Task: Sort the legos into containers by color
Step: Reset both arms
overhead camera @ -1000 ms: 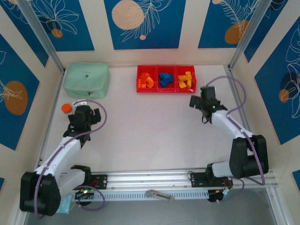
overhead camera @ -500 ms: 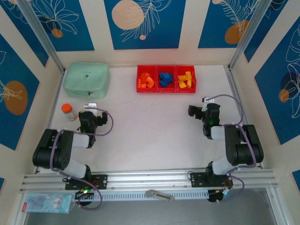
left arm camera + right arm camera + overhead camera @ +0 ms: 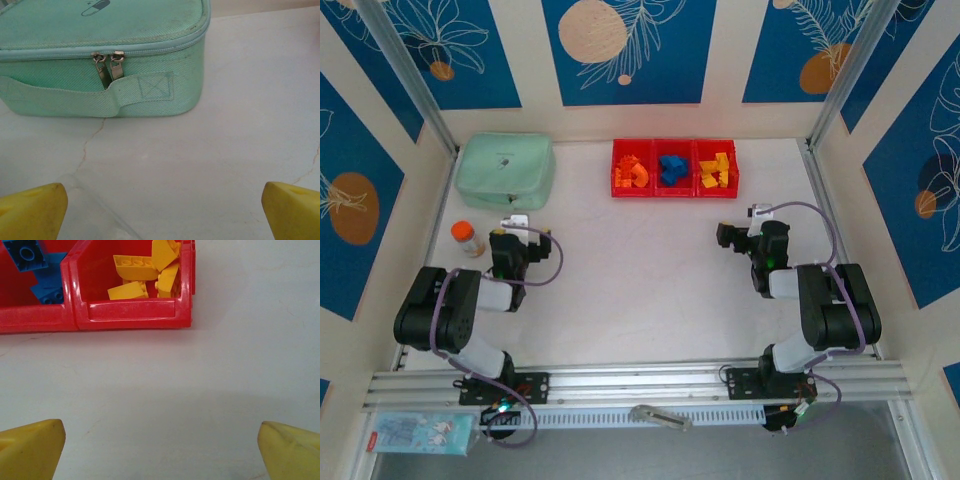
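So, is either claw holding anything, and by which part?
Nothing is held. The left claw and the right claw both stand open and empty.

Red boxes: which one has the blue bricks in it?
The middle box holds the blue bricks. The left box has orange bricks, the right box yellow bricks.

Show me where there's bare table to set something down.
Widest bare stretch: between the left gripper and right gripper, in front of the containers. A narrower gap separates containers from the green pouch. Crowded: left edge, around the pouch and orange-capped bottle.
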Robot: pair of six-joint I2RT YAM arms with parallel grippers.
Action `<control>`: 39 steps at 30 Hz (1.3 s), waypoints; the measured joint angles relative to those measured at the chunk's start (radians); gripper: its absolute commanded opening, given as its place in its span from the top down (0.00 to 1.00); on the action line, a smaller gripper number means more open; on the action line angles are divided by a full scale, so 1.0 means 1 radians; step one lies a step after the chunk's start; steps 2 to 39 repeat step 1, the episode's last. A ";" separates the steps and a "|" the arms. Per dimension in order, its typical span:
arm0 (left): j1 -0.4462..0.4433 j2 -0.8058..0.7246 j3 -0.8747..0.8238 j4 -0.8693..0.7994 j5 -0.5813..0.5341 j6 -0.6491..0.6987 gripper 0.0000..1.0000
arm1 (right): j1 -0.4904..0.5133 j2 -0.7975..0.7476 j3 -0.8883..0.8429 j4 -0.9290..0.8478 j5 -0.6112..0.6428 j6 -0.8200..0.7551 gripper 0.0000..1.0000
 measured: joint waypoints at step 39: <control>0.000 0.000 0.000 0.000 0.000 0.000 0.01 | -0.001 0.000 0.000 0.000 -0.004 0.000 0.01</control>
